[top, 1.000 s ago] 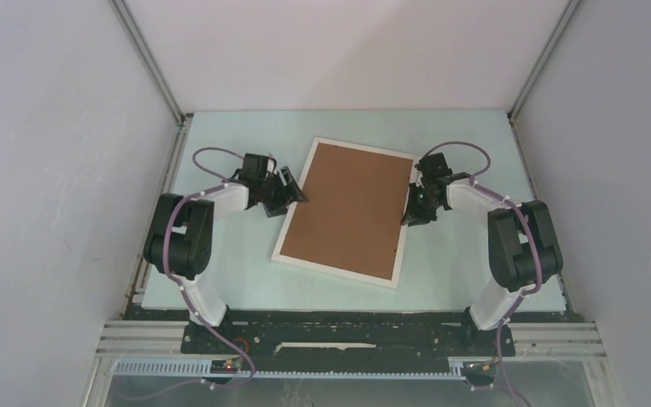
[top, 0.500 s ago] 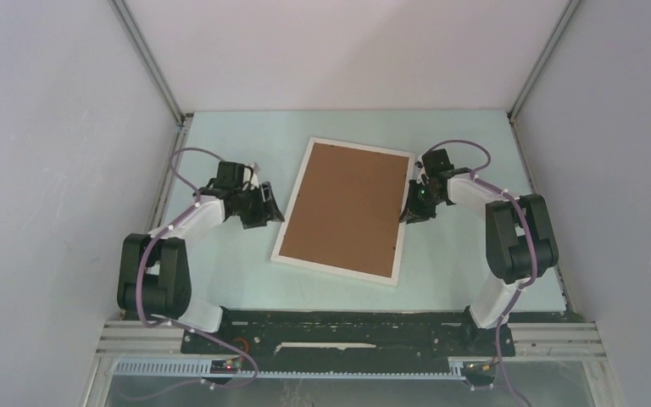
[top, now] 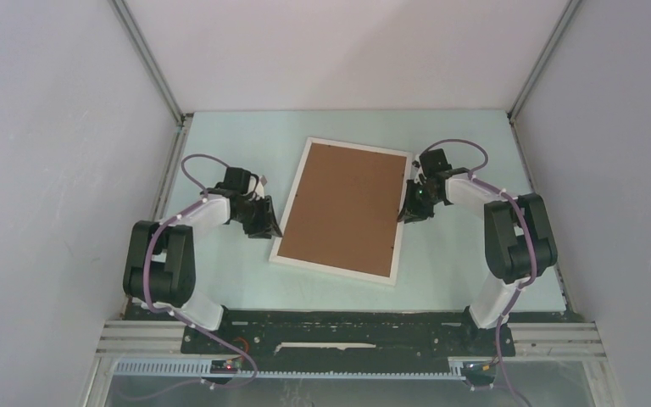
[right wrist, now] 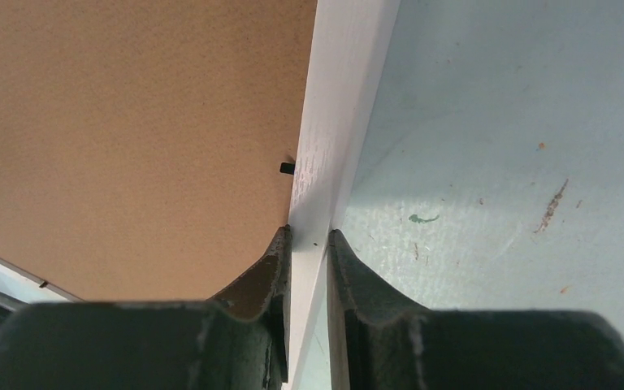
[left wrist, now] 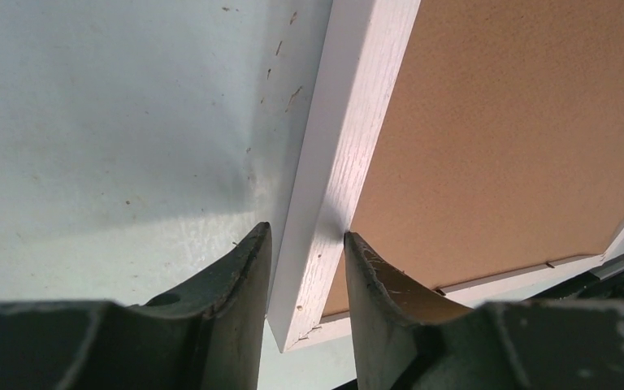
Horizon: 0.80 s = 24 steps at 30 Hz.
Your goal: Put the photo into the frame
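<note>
Frame (top: 333,270) lies flat on my table (top: 466,263), board (top: 343,208) sitting in it. My left gripper (top: 269,227) straddles the frame's left rail near its front corner, and my right gripper (top: 405,214) is on the right rail, farther back.

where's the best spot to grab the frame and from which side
I'd take the frame by a long side rail, coming in low from outside that edge. It lies flat, brown backing board up, so only the thin rails give a pinch: one finger outside, one on the board side, as the right hand has it.
</note>
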### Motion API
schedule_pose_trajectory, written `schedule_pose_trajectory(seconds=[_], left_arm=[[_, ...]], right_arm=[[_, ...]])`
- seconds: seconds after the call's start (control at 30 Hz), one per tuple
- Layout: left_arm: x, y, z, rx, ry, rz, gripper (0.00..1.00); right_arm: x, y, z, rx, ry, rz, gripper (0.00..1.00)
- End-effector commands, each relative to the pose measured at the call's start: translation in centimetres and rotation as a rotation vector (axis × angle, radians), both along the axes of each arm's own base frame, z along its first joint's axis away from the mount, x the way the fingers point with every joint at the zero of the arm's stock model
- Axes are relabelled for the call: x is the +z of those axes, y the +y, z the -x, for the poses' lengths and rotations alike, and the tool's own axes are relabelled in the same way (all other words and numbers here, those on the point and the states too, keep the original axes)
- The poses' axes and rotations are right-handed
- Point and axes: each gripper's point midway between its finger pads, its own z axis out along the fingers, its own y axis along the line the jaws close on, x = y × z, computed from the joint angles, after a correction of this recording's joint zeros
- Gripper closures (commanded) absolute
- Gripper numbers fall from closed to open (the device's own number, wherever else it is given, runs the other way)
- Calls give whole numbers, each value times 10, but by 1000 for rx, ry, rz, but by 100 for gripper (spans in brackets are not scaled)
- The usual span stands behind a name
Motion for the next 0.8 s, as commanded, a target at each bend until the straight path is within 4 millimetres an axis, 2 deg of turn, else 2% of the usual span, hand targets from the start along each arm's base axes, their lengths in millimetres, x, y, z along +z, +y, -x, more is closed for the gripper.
schedule_pose_trajectory(seconds=[0.0, 0.33, 0.63, 0.77], left_arm=[[-7, 1, 6, -30, 18, -16, 59], [-17, 4, 3, -18, 52, -77, 60], [-41, 6, 19, -27, 102, -305, 61], [-49, 6, 18, -14, 89, -376, 64]], right_arm=[[-14, 12, 5, 67, 15, 9, 79], [-15, 14, 7, 74, 16, 17, 81], [-15, 15, 8, 78, 17, 18, 82], [-14, 16, 8, 81, 13, 19, 83]])
